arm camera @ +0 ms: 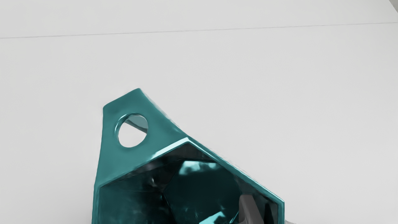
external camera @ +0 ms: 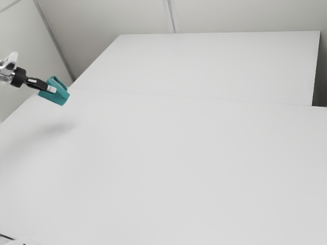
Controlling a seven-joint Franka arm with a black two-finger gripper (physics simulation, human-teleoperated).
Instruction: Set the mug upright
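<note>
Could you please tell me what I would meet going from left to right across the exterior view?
Silvery part of the arm → black gripper → teal mug → pale vertical strip on the back wall → dark grey area at the right edge.

One teal mug [arm camera: 118, 161], one gripper [external camera: 52, 90], one white table [external camera: 179, 158], though perhaps two meet at the seam [external camera: 189, 97].

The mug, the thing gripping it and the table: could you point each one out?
Teal mug [external camera: 62, 96]: exterior view, on its outer wall.
Gripper [external camera: 52, 89]: exterior view, midway between its fingertips, by the mug's wall.
Table [external camera: 179, 168]: exterior view, on a bare part of its white top.
</note>
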